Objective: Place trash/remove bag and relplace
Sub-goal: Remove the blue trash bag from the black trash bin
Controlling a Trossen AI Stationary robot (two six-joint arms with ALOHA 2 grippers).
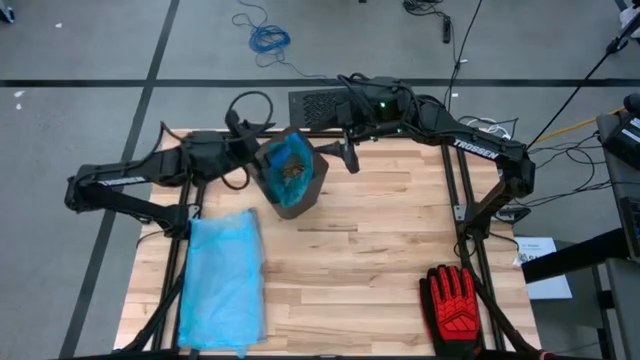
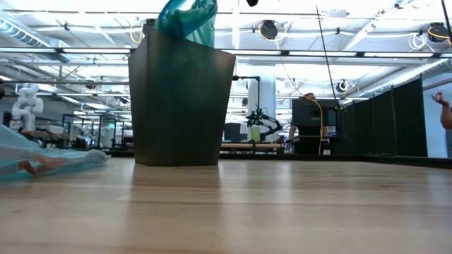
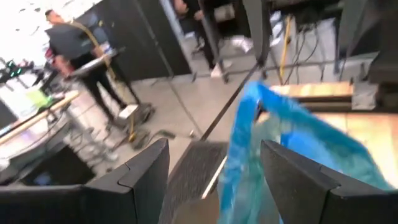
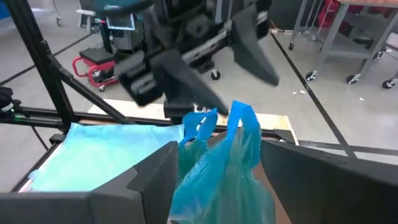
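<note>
Judging by the high view, the trash (image 1: 291, 171) is already collected inside the one bin (image 1: 293, 182), upper centre of frame, within its blue bag (image 1: 284, 157), which is not yet lifted out. One spare bag (image 1: 223, 281) is laid flat at lower left, one glove (image 1: 454, 305) at lower right. Both grippers, left (image 1: 257, 152) and right (image 1: 343, 155), are held beside the bin with fingers spread, nothing gripped.

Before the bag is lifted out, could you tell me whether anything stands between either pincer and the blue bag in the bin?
Nothing visible does. The left pincer and the right pincer both hover open right at the gathered top of the blue bag, which sits in the dark bin holding the trash.
</note>
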